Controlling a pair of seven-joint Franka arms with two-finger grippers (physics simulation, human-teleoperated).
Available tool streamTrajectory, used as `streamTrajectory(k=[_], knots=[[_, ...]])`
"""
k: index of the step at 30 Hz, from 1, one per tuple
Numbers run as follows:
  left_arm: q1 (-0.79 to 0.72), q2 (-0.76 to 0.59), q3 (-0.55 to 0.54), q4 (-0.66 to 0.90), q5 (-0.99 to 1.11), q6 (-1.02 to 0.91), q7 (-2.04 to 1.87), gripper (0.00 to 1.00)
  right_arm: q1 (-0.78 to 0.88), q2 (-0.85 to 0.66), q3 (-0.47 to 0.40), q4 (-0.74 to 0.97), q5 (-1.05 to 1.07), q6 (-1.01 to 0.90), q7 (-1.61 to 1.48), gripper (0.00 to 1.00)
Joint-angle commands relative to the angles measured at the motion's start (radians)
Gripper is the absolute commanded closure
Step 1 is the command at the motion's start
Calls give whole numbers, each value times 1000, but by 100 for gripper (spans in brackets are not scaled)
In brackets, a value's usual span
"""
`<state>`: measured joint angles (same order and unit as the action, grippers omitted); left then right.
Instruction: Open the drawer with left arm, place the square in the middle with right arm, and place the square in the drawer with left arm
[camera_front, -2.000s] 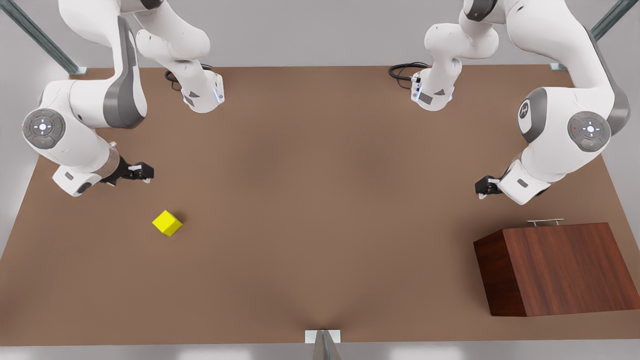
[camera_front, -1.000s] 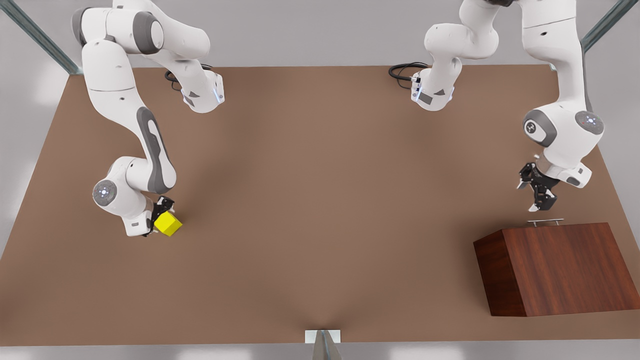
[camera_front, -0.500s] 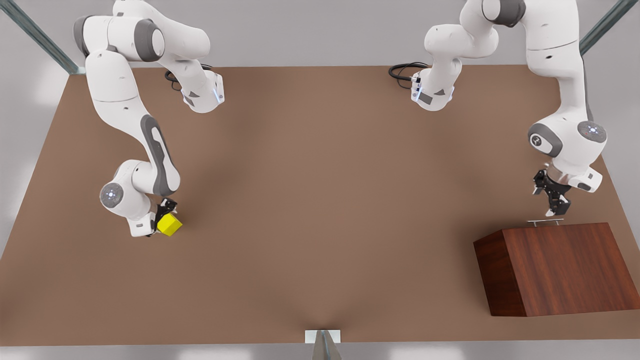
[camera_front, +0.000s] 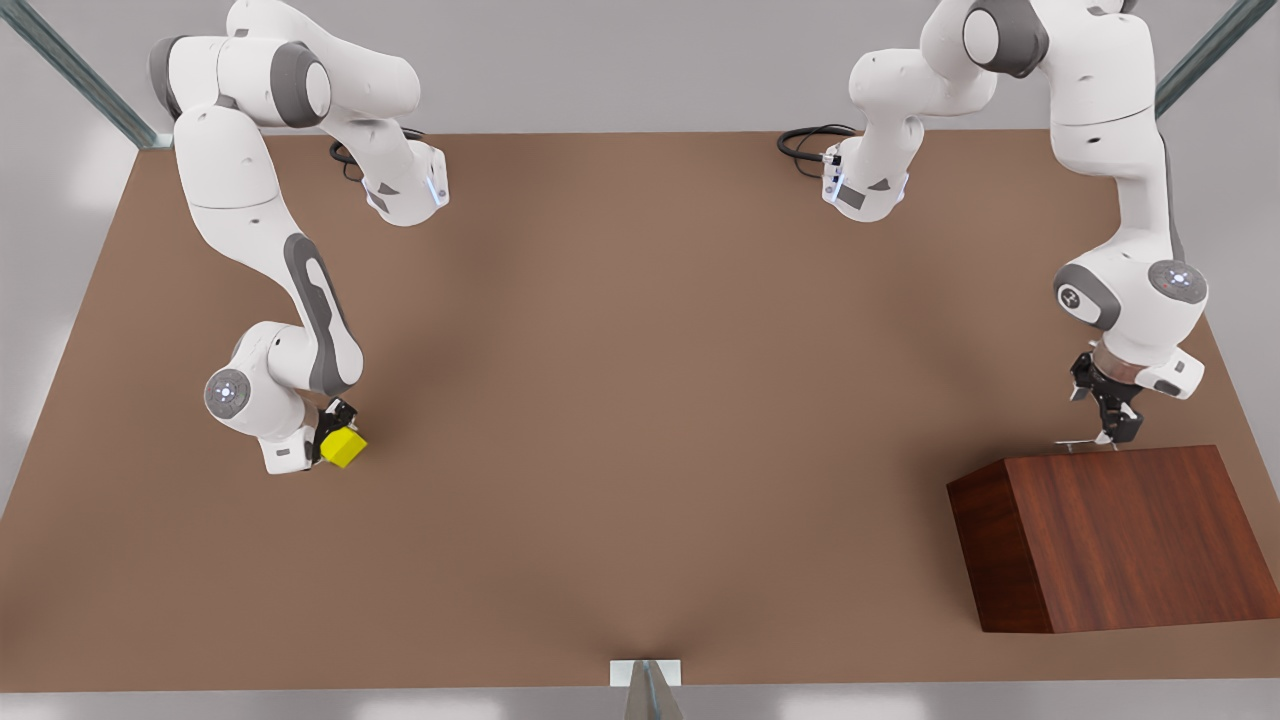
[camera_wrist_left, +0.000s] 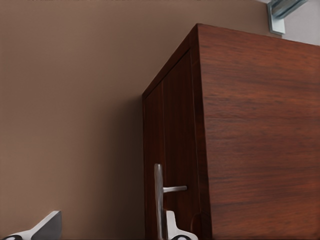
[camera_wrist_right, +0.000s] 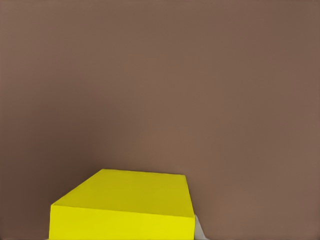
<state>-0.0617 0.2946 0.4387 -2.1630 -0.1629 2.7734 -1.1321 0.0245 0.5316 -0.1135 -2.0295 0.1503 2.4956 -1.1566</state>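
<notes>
The square (camera_front: 346, 449) is a small yellow cube held just off the brown table at the front view's left. My right gripper (camera_front: 332, 442) is closed on it, with the cube (camera_wrist_right: 125, 207) between its fingers and one fingertip (camera_wrist_right: 199, 231) beside the cube's edge. The drawer (camera_wrist_left: 175, 145) is closed in the dark wooden cabinet (camera_front: 1120, 540) at the front view's right. Its silver bar handle (camera_wrist_left: 158, 200) sits between the fingers of my left gripper (camera_front: 1115, 433), which is open. The middle (camera_front: 640, 400) of the table is bare brown surface.
Both arm bases (camera_front: 405, 190) stand at the table's far edge with black cables beside them. A small grey mount (camera_front: 645, 675) sits at the near edge. The cabinet stands close to the table's near right corner.
Both arms swung in from resting poses. The right gripper came down over the square and sank lower; the left gripper moved down onto the drawer handle. The square has just been lifted; the cabinet stayed put.
</notes>
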Motion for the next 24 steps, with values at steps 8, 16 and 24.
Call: streamTrajectory(k=[8,16,24], knots=[[3,34,-6,12,0,2,0,0,5,-1,0,8,0,0,2,26],[2,18,-6,6,0,-20,-2,0,117,-50,8,38,-2,-12,97,26],[0,5,-6,-1,-1,-55,-2,0,454,93,25,333,-2,-93,578,26]])
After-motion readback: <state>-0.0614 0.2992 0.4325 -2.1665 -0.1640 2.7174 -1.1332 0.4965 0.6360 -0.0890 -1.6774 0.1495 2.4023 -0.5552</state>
